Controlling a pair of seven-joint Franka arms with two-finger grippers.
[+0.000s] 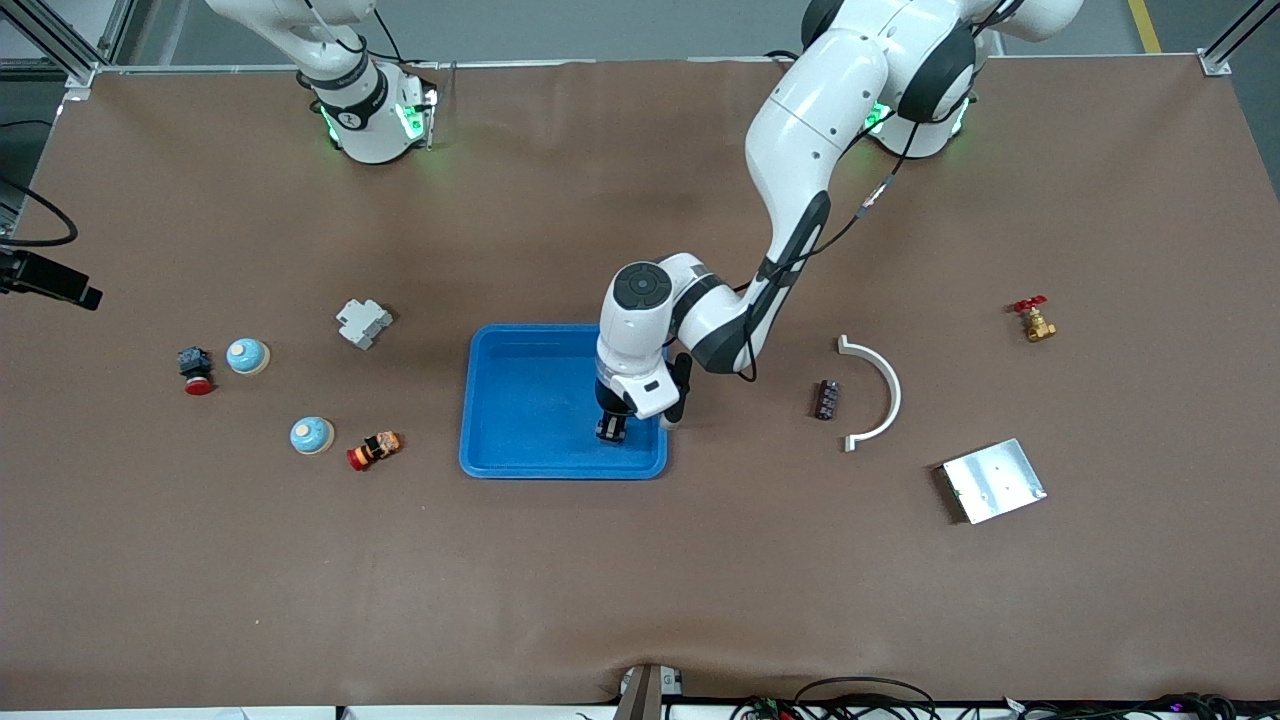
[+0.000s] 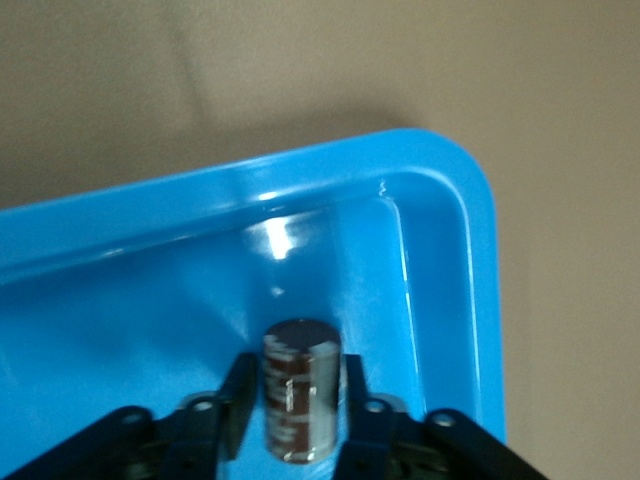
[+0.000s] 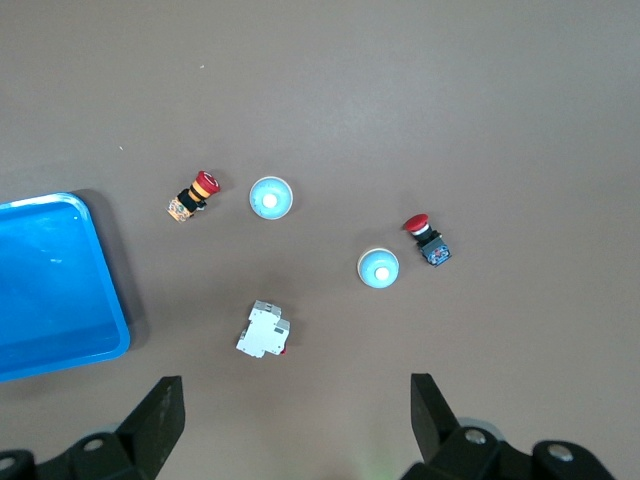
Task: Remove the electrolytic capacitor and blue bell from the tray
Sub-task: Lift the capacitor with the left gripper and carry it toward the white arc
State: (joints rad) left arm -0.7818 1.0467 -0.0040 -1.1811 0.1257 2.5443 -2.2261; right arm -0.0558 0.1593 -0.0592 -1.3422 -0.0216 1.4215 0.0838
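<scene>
A dark brown capacitor point(image 2: 300, 390) stands upright between the fingers of my left gripper point(image 2: 295, 400), which is closing on it. This left gripper point(image 1: 612, 432) is low inside the blue tray point(image 1: 500, 400), near the corner toward the left arm's end and the front camera. Two light blue bells point(image 1: 247, 356) point(image 1: 312, 435) sit on the table toward the right arm's end. My right gripper point(image 3: 295, 390) is open and empty, high above those bells point(image 3: 270, 197) point(image 3: 378, 267). It shows in the front view.
Beside the bells lie two red push buttons point(image 1: 197, 370) point(image 1: 374, 449) and a white breaker point(image 1: 363, 323). Toward the left arm's end are a dark terminal block point(image 1: 825, 400), a white curved piece point(image 1: 885, 390), a metal plate point(image 1: 993, 480) and a brass valve point(image 1: 1035, 320).
</scene>
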